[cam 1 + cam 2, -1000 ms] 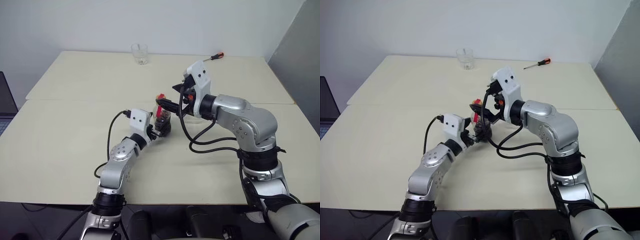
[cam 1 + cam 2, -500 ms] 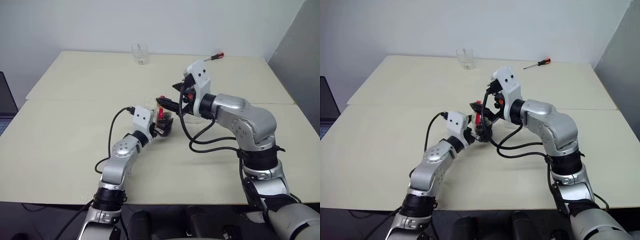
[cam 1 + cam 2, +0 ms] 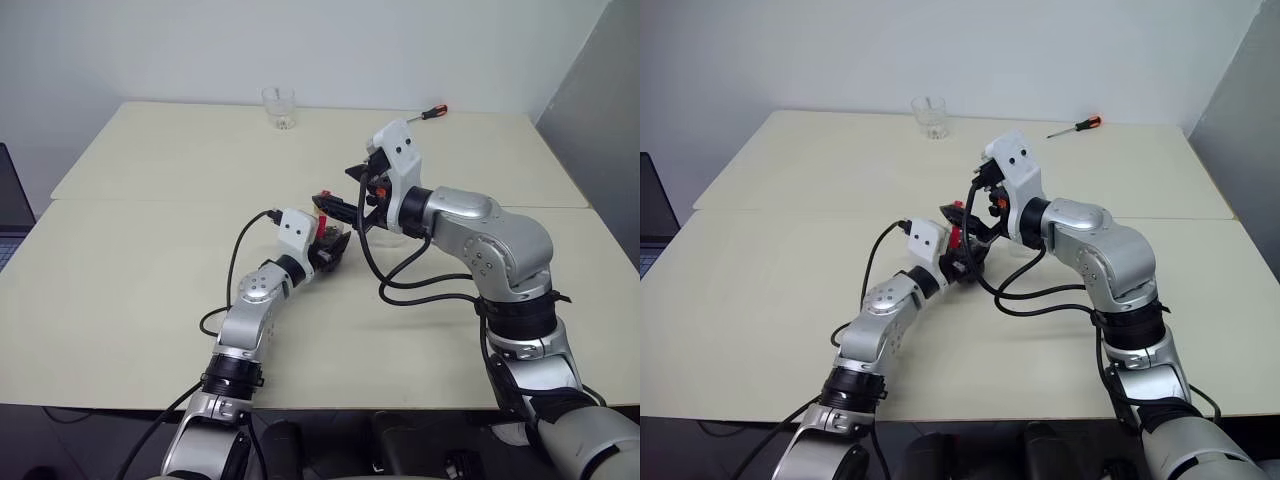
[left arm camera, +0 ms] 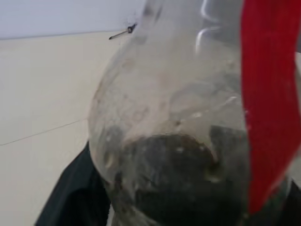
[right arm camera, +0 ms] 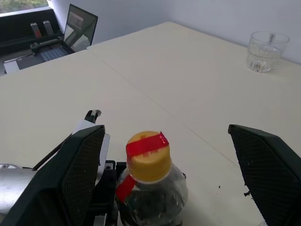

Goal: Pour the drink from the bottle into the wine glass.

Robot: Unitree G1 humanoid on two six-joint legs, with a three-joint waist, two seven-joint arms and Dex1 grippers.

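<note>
Clear plastic is crowding the left wrist view, where the bottle (image 5: pixel 157 195) is bulging close ahead with the dark drink (image 4: pixel 174 183) pooling low in its rounded body. That closeness is the change. A second ago the left tool (image 3: pixel 330 250) was hanging back at about 7 o'clock from the bottle, and now it is pressing right in against the body while the bottle is standing upright near the middle of the tabletop (image 3: pixel 130 280). Whether the left tool is already clamping the plastic or only bracketing it I cannot tell. For the task this is looking like the pick-up getting under way, with the pour itself not yet started. The yellow cap (image 5: pixel 148 155), crossed by red tape, is sitting on the neck, so by my reading it is needing to come off first. The right tool (image 5: pixel 164 131) is hovering just above the cap, reaching in from about 2 o'clock, spread wide on either side of it and gripping nothing. A short tumbler (image 3: pixel 279 107) is standing far off at 12 o'clock by the tabletop's back edge, and a screwdriver (image 3: pixel 432 112) is lying at about 1 o'clock.
</note>
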